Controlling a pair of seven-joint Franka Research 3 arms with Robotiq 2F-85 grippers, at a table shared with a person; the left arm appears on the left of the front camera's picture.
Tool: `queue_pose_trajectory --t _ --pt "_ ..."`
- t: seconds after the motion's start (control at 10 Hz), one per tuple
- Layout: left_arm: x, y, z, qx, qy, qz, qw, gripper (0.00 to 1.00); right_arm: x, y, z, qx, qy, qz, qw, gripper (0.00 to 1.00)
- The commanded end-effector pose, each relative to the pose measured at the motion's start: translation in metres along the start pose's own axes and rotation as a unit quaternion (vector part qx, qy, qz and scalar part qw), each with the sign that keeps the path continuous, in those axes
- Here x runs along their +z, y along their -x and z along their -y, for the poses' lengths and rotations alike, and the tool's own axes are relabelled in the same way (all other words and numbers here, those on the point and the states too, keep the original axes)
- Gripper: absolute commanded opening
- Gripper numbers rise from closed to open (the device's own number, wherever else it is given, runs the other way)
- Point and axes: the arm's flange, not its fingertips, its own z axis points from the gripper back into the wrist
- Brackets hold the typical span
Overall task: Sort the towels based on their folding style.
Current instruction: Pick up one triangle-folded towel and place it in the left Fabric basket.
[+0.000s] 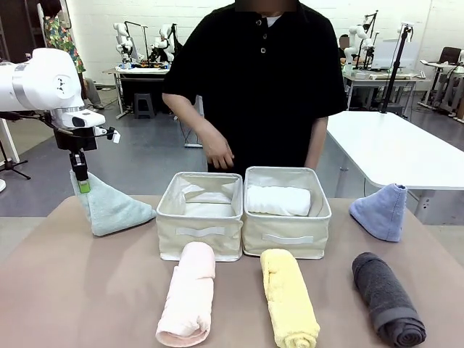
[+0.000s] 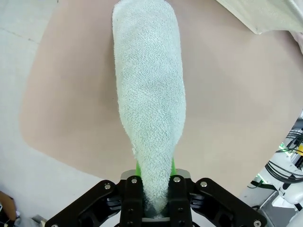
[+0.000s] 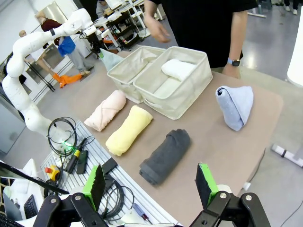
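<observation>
**A:** Where is the left end effector point(image 1: 84, 185) sitting?

**B:** It is hanging over the far left corner of the tabletop point(image 1: 65, 290), and its jaws are clamping shut on the tip of the pale teal cone towel point(image 1: 114, 209). In the left wrist view the green pads point(image 2: 138, 168) are squeezing the narrow end from both sides, and the cloth is widening away from them.

**A:** Is the cone hanging clear of the surface?

**B:** I cannot tell. Its wide base is showing low at the tabletop, just left of the left basket point(image 1: 199, 233), and it is leaning a little.

**A:** And the right end effector point(image 3: 151, 182)?

**B:** It is hovering off the near side of the tabletop, toward the right. Its jaws are standing wide apart and gripping nothing.

**A:** How are the other towels lying?

**B:** The white roll point(image 1: 279, 200) is lying inside the right basket point(image 1: 284, 238), which is touching the left basket in the middle. On the near side three rolls are lying in a row, each pointing near to far. The pink roll point(image 1: 190, 293) is lying in front of the left basket and the yellow roll point(image 1: 288, 299) in front of the right one. The dark grey roll point(image 1: 386, 297) is lying farther right. The light blue cone point(image 1: 380, 210) is standing at the far right, well apart from the teal one.

**A:** What is the person doing?

**B:** Standing at the far side behind the baskets, with one hand point(image 1: 217, 154) hanging above the left basket's far rim.
</observation>
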Motion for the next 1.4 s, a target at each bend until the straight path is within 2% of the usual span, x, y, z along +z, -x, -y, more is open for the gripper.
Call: queue_pose_trajectory --t 0.0,0.1,0.2,0.3,0.4,0.6,0.8,0.9,1.0,1.3 --pt "0.016 0.006 -0.007 -0.002 0.006 0.012 1.000 0.00 0.001 -0.002 0.000 0.006 -0.008 0.013 1.000 1.00" --pt "0.039 0.019 0.000 0.007 -0.011 -0.007 1.000 0.00 0.001 -0.002 0.000 0.006 -0.008 0.013 1.000 1.00" --pt "0.081 0.052 0.011 0.010 -0.067 -0.051 0.996 0.00 0.001 -0.002 0.000 0.006 -0.008 0.013 1.000 1.00" --pt "0.141 0.114 0.025 -0.008 -0.079 -0.027 0.996 0.00 0.001 -0.002 0.000 0.006 -0.008 0.013 1.000 1.00" --pt "0.176 0.162 0.040 -0.013 -0.094 0.011 0.995 0.00 0.001 -0.002 0.000 0.006 -0.008 0.013 1.000 1.00" --pt "0.203 0.219 0.051 0.020 -0.099 0.044 0.994 0.00 0.001 -0.002 0.000 0.006 -0.008 0.013 1.000 1.00" --pt "0.201 0.238 0.049 0.032 -0.089 0.054 0.994 0.00 0.001 -0.002 0.000 0.006 -0.008 0.013 1.000 1.00" --pt "0.197 0.237 0.054 0.103 -0.123 0.068 0.985 0.00 0.001 -0.002 0.000 0.006 -0.008 0.013 1.000 1.00" --pt "0.218 0.261 0.063 0.037 -0.100 0.040 0.993 0.00 0.001 -0.002 0.000 0.006 -0.008 0.013 1.000 1.00" --pt "0.218 0.261 0.063 0.037 -0.100 0.040 0.993 0.00 0.001 -0.002 0.000 0.006 -0.008 0.013 1.000 1.00"
